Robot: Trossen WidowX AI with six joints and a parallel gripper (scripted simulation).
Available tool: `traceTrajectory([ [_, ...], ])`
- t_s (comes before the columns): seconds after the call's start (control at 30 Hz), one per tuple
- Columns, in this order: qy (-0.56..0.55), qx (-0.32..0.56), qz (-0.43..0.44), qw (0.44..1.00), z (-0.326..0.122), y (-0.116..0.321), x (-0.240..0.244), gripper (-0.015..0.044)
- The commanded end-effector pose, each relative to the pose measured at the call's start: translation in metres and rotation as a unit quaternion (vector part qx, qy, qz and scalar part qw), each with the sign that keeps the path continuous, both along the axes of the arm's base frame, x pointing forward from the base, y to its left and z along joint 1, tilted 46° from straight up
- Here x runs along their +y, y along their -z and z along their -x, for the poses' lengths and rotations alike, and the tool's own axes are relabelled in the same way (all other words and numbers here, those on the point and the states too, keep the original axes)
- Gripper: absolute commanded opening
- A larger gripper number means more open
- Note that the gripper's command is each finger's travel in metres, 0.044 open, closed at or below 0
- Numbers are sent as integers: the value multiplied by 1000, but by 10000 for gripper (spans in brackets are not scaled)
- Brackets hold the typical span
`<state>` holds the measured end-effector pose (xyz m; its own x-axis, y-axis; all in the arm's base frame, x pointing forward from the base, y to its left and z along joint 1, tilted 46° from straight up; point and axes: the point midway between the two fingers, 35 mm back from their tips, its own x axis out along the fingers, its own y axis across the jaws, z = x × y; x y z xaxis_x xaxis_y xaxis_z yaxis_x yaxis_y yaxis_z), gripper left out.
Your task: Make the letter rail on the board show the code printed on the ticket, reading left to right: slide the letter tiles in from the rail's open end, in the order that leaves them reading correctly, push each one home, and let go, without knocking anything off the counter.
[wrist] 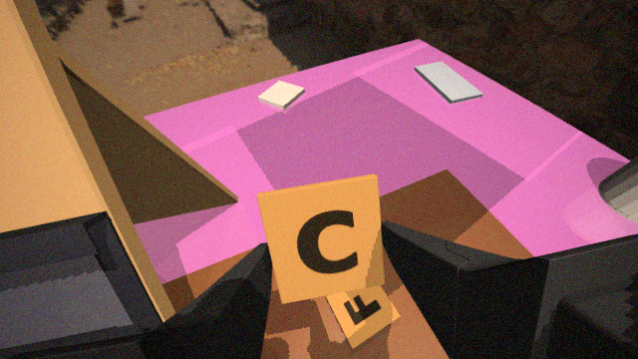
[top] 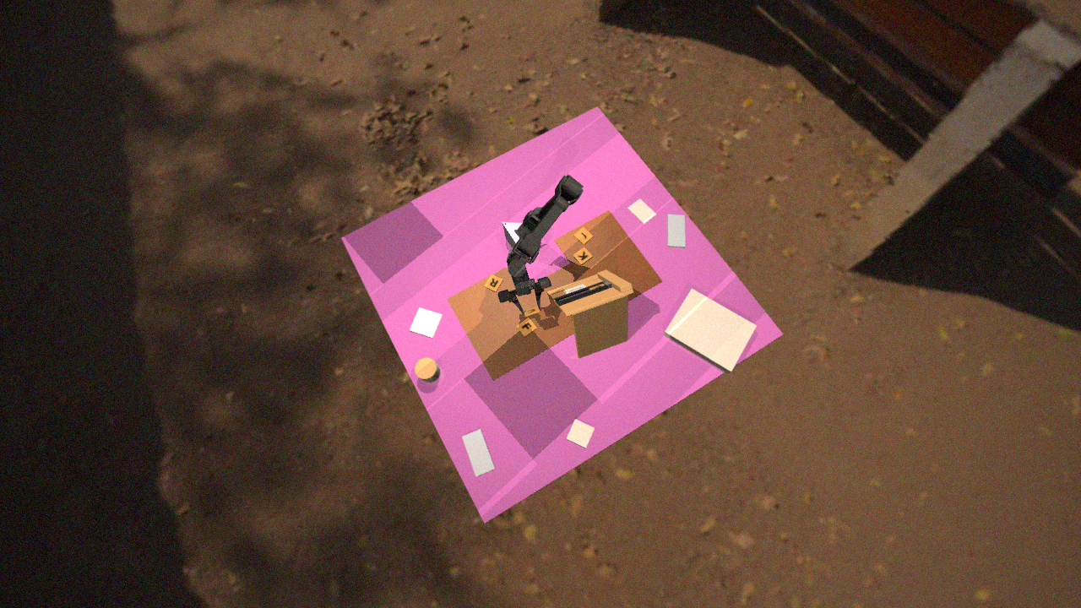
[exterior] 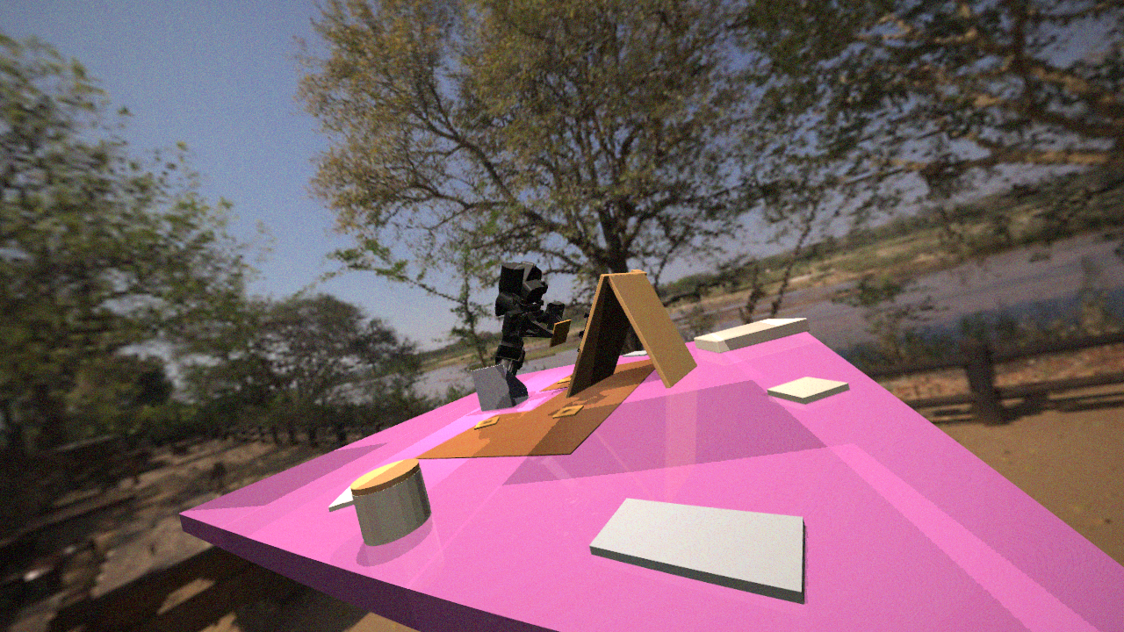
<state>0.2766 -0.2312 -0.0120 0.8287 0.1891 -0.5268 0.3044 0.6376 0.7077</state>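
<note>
My gripper [top: 529, 310] [wrist: 325, 240] is shut on the C tile [exterior: 559, 332] [wrist: 324, 239], holding it above the brown mat [top: 483, 347] beside the board. The letter faces the wrist camera, nearly upright. The tan A-shaped board [top: 602, 325] [exterior: 656, 330] [wrist: 45, 125] stands to the left in the wrist view. Its dark rail [top: 583, 293] shows in the top view; no letters are readable in it. The F tile [top: 526, 326] [wrist: 359, 319] lies below the held tile. The R tile [top: 492, 282], K tile [top: 582, 255] and another tile [top: 583, 235] lie on the mat. The ticket's code is unreadable.
A lidded round tin [top: 426, 369] [exterior: 392, 506] stands near the pink counter's edge. A large cream block [top: 710, 329] [exterior: 750, 333] lies beyond the board. Flat pale pieces lie around, including a grey slab [top: 477, 452] [exterior: 699, 546] [wrist: 449, 81]. A grey stand [exterior: 493, 387] is by the arm.
</note>
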Motion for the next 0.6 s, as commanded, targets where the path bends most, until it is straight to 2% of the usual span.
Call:
traceTrajectory([
  [0.0, -8, -10, 17, 1000, 0, -4, 0, 0],
  [0.57, -8, -10, 17, 1000, -2, -6, 4, 0],
])
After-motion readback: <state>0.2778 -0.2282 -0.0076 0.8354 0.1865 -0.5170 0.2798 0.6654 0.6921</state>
